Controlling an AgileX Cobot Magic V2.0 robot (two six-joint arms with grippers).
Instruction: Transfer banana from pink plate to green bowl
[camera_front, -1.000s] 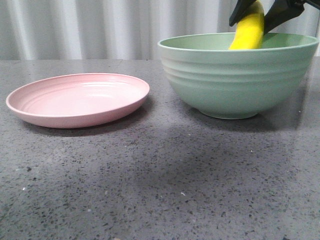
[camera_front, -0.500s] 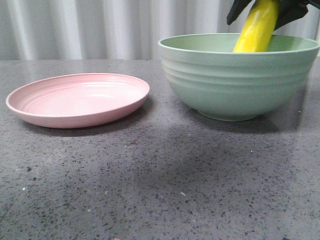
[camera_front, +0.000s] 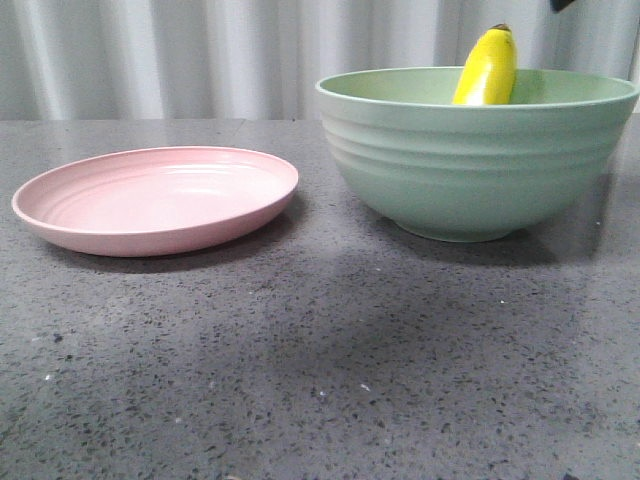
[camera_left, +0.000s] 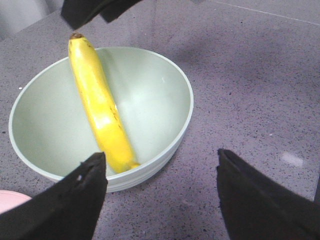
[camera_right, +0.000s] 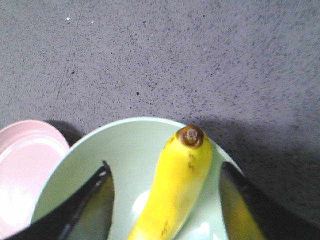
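Shallow round pale pink matte plate (camera_front: 157, 198) sits bare toward the left edge of the dark speckled grey stone worktop (camera_front: 320, 370); its rim also shows in the right wrist view (camera_right: 27, 170). Just beside it to the right, not touching, stands the deep ridged sage-green matte bowl (camera_front: 478, 150). Small glossy yellow banana (camera_front: 487, 68) lies inside the bowl, leaning on the wall, dark tip poking above the rim. Front view shows only the banana's upper part; left wrist view shows the banana's whole length (camera_left: 100, 105) running from the bowl floor up to the rim. Left gripper (camera_left: 160, 175) hovers over the bowl's near side, fingers spread wide, holding nothing. Right gripper (camera_right: 165, 200) is above the bowl, fingers apart on either side of the banana, not touching it.
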